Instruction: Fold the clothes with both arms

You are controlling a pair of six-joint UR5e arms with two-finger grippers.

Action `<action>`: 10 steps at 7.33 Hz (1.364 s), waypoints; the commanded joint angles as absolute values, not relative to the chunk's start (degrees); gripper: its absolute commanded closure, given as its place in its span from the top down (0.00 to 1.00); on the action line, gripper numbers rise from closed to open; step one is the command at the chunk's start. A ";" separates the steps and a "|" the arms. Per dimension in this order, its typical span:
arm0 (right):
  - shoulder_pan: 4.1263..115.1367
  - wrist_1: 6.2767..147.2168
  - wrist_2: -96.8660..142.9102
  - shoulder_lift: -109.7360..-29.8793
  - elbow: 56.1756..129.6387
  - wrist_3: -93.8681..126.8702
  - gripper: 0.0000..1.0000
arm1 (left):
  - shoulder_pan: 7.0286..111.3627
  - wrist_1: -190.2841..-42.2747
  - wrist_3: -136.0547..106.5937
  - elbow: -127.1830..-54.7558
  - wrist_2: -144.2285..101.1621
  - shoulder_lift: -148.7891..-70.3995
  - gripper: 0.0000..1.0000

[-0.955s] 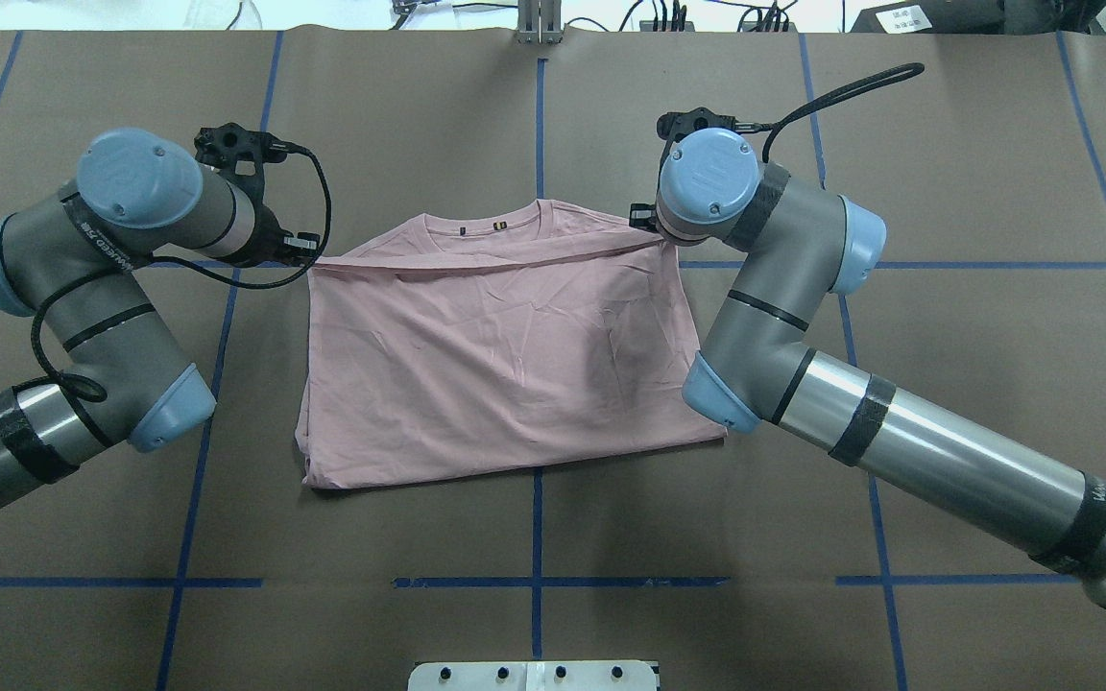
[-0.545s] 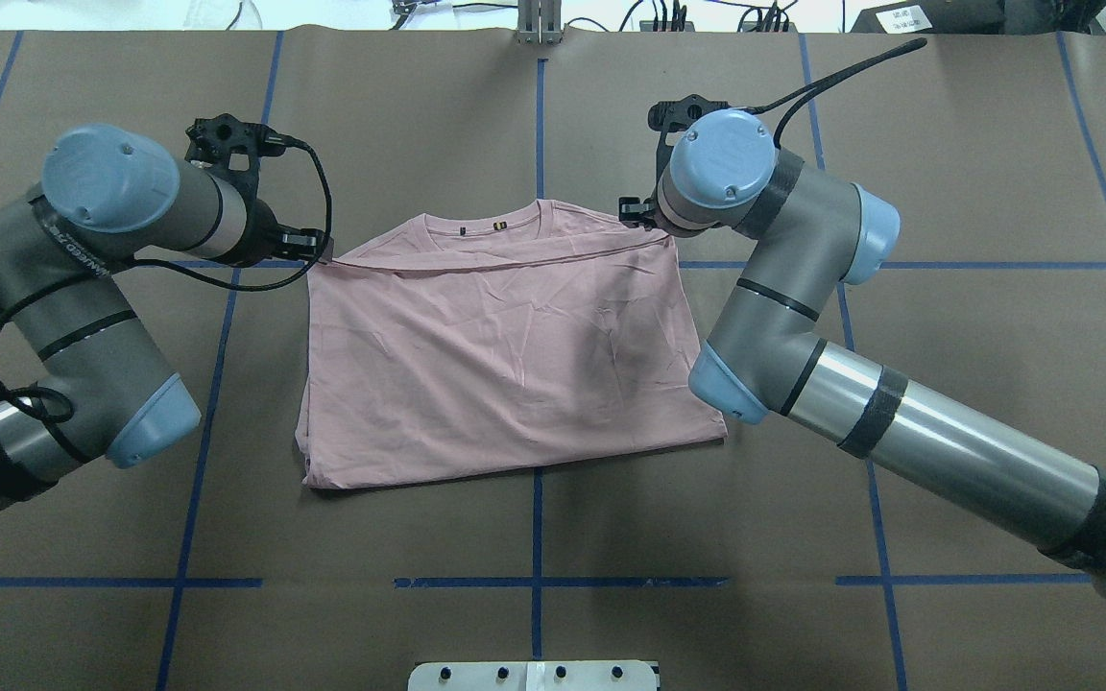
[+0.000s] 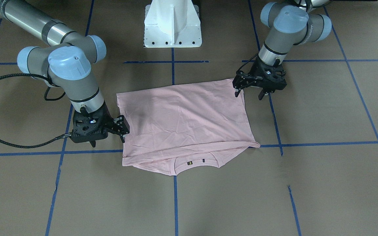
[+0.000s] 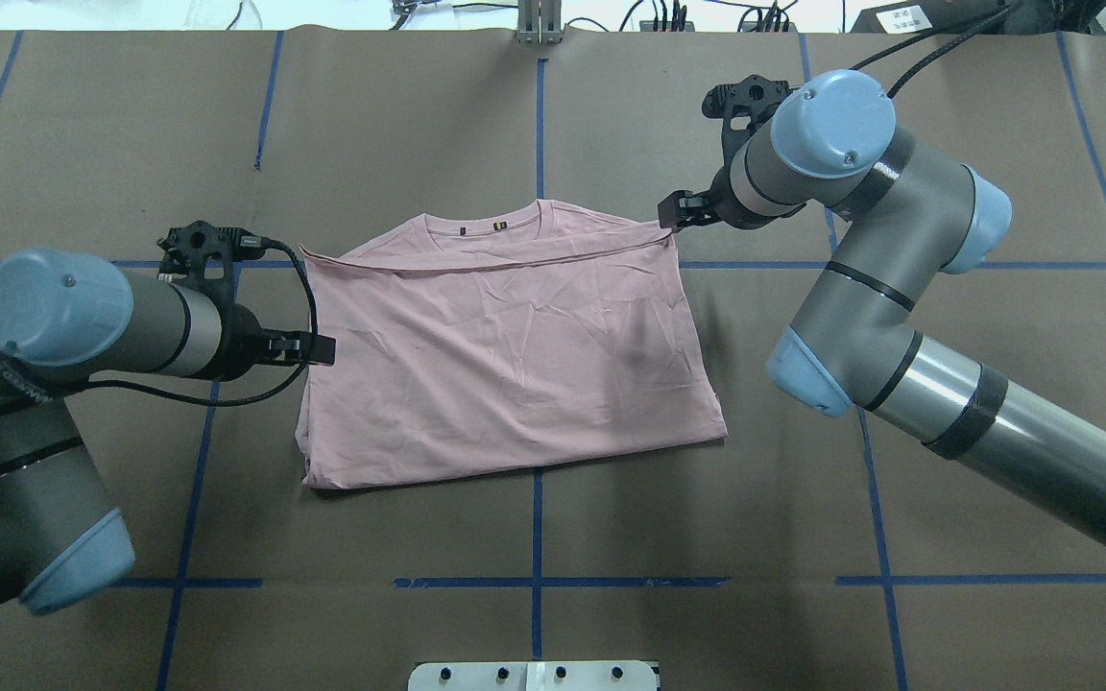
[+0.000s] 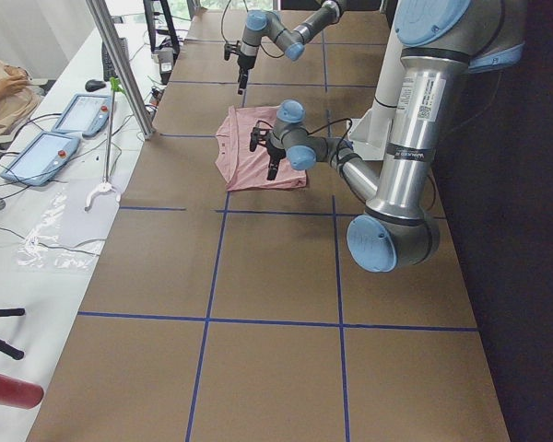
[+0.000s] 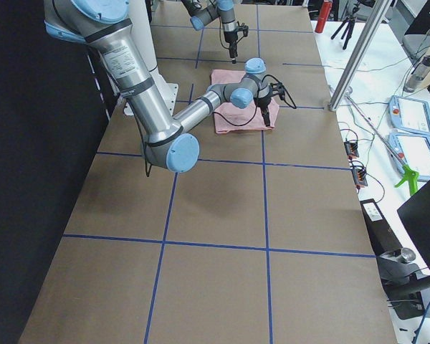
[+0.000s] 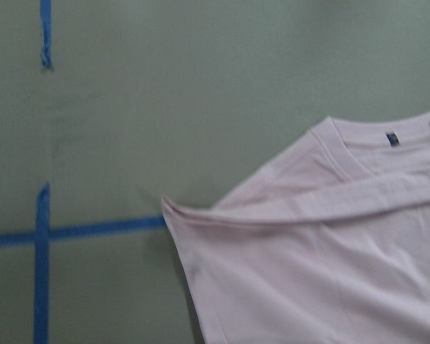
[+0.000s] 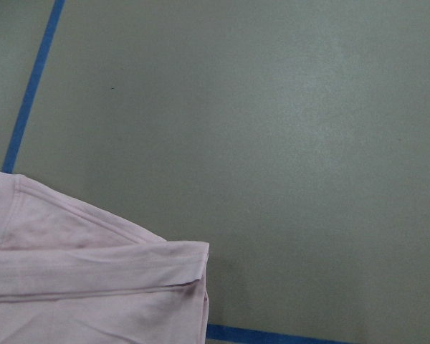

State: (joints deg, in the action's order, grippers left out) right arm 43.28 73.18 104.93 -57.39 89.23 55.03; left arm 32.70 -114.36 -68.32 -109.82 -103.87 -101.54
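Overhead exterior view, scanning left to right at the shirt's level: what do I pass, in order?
left arm → left gripper → pink T-shirt → right gripper → right arm

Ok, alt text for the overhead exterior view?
A pale pink T-shirt lies folded on the brown table, collar at the far side. The left end effector is by its left edge, the right end effector by its far right corner.
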 commanded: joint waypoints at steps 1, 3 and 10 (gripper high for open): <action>43.42 73.21 105.03 -57.74 89.56 54.84 1.00 | 23.86 -114.52 -79.75 -111.71 -98.38 -99.05 0.63; 43.42 73.13 104.94 -57.74 89.65 54.84 1.00 | 21.80 -114.35 -80.86 -111.09 -97.04 -98.18 0.63; 43.33 72.69 104.59 -57.92 89.47 54.93 1.00 | 20.65 -114.17 -80.51 -110.13 -96.77 -98.00 0.00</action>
State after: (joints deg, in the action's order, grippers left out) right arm 43.33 72.80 104.75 -57.89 89.54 54.86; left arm 20.69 -114.17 -80.93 -110.09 -96.73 -98.12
